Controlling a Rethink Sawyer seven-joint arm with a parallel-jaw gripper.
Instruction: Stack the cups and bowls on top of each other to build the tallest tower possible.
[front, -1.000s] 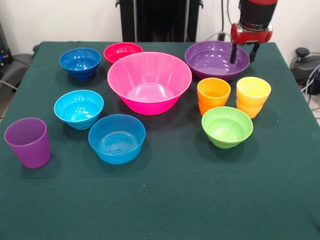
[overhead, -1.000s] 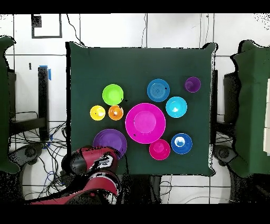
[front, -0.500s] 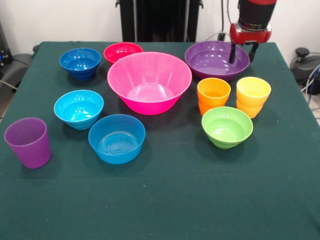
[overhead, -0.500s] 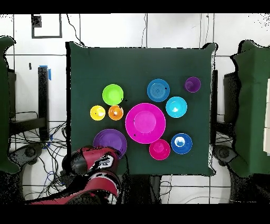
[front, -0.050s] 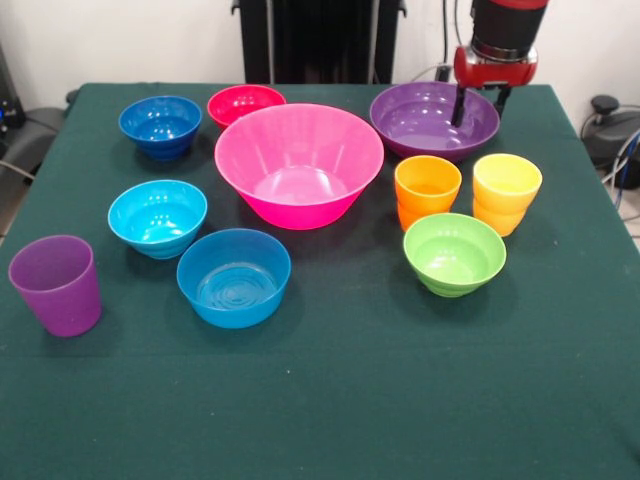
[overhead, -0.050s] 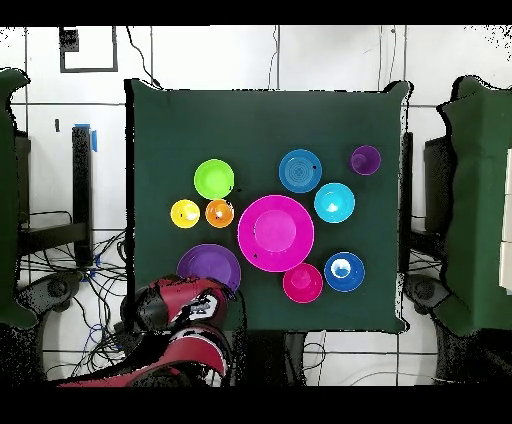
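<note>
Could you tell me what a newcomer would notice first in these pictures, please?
The big hot-pink bowl stands out at the centre of the green table, ringed by smaller bowls and cups, none stacked yet. At the far edge, the red and black arm's tool hangs over the large purple bowl, with its fingers apart.

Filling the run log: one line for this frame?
stage: nothing stacked | gripper: open, empty, above purple bowl far rim | pink bowl: empty | cups, bowls: all apart on table

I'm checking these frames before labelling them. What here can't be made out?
- Front view: the red and black arm above the gripper is cut off by the top edge.
- Overhead view: the arm covers the gripper and the near rim of the large purple plastic bowl.
- Neither view settles whether the gripper touches that bowl.
</note>
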